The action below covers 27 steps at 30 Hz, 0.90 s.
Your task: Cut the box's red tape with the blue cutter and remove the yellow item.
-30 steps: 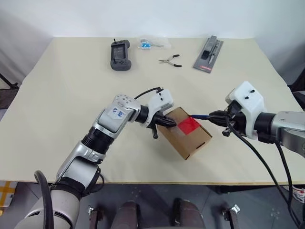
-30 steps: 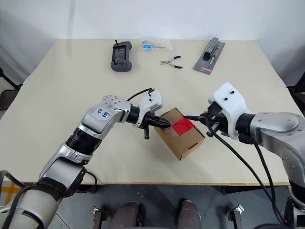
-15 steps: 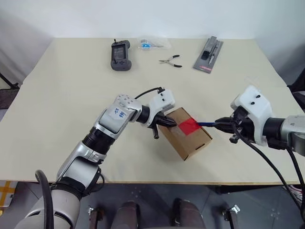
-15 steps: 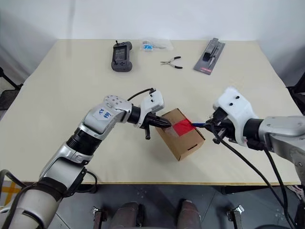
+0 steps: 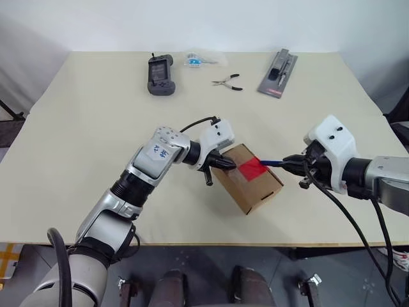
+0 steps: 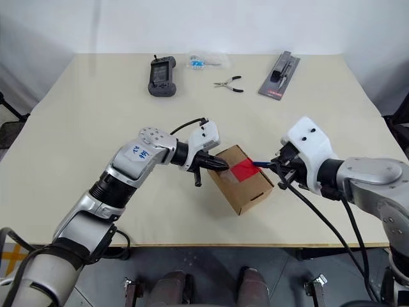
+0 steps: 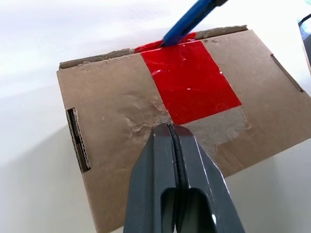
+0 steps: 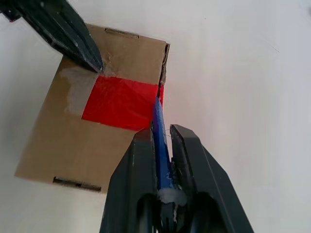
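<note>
Box (image 5: 248, 177) sits closed near the table's (image 5: 96, 121) front edge, red tape (image 5: 254, 168) across its top. Left gripper (image 5: 231, 165), fingers fully together and empty, presses the box top beside the tape. Right gripper (image 5: 289, 162), reaching slantwise down toward the box, clamps the cutter (image 5: 271, 163); its tip touches the tape at the box's edge.

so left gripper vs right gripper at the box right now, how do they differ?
The left gripper is shut and empty, its tips pressed on the box top; the right gripper is shut on the blue cutter. The left meets the near edge of the red tape, the cutter's tip the far edge. Both have black fingers.
</note>
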### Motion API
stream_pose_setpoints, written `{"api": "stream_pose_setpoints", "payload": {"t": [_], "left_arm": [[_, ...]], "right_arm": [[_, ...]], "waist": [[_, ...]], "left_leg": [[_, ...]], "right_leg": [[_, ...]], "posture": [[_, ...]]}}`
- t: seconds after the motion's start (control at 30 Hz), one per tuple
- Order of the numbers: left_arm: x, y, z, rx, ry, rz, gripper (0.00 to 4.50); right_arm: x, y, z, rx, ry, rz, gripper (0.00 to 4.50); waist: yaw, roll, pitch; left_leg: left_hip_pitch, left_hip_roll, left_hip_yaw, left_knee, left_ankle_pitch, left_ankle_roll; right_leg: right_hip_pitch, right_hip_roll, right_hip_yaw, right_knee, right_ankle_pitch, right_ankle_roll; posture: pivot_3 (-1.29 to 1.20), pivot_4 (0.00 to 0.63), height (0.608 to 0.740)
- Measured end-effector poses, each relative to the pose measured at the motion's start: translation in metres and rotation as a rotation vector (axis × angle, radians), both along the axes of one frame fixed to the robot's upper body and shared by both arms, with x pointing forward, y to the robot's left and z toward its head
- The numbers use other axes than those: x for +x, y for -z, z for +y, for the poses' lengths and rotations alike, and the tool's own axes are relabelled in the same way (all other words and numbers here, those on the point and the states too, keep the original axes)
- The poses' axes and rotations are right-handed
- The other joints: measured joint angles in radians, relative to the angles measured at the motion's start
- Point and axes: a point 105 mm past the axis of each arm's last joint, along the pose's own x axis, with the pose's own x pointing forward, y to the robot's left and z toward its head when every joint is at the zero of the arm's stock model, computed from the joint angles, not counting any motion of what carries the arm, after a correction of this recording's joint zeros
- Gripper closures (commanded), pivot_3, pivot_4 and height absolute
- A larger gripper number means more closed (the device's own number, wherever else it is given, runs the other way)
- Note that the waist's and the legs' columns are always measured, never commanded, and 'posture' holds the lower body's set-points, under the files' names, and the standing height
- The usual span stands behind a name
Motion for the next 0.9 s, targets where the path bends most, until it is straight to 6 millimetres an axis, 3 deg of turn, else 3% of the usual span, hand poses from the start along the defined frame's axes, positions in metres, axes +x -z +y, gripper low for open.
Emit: {"api": "stream_pose_setpoints", "payload": {"t": [0.23,0.43,0.63,0.77,0.9], "left_arm": [[-0.001,0.0,-0.003,-0.006,0.002,-0.003,4.48],[-0.001,0.0,-0.004,-0.008,0.003,-0.005,4.48],[-0.001,0.001,-0.005,-0.012,0.004,-0.005,4.48],[-0.001,0.001,-0.005,-0.013,0.003,-0.01,4.48],[0.0,0.001,-0.005,-0.015,0.001,-0.012,4.48]], "right_arm": [[0.011,-0.005,0.003,0.029,-0.001,-0.028,4.34],[0.007,0.005,-0.004,0.027,0.019,-0.001,4.34],[-0.022,0.021,-0.027,-0.061,0.034,0.106,4.34],[-0.038,0.015,-0.038,-0.069,0.032,0.133,4.34],[-0.04,-0.001,-0.044,-0.023,0.035,0.071,4.34]], "waist": [[0.001,0.0,0.0],[0.003,0.0,0.0],[0.006,-0.001,0.0],[0.006,-0.001,0.0],[0.005,-0.001,0.0]], "left_leg": [[0.0,0.0,0.0,0.0,0.0,0.0],[0.0,0.0,0.0,0.0,0.0,0.0],[-0.001,-0.001,0.0,0.0,-0.001,0.002],[0.0,-0.001,0.0,0.0,-0.001,0.002],[0.0,-0.001,0.001,0.0,-0.001,0.002]], "right_leg": [[0.0,0.0,0.0,0.0,0.0,0.0],[0.0,0.0,0.0,-0.001,0.0,0.0],[0.0,0.0,0.001,-0.002,0.0,0.001],[0.001,0.0,0.001,-0.002,0.0,0.001],[0.002,0.0,0.002,-0.002,0.0,0.001]], "posture": [[0.0,0.15,0.74],[0.0,0.15,0.74],[0.0,0.15,0.74],[0.0,0.15,0.74],[0.0,0.15,0.74]]}}
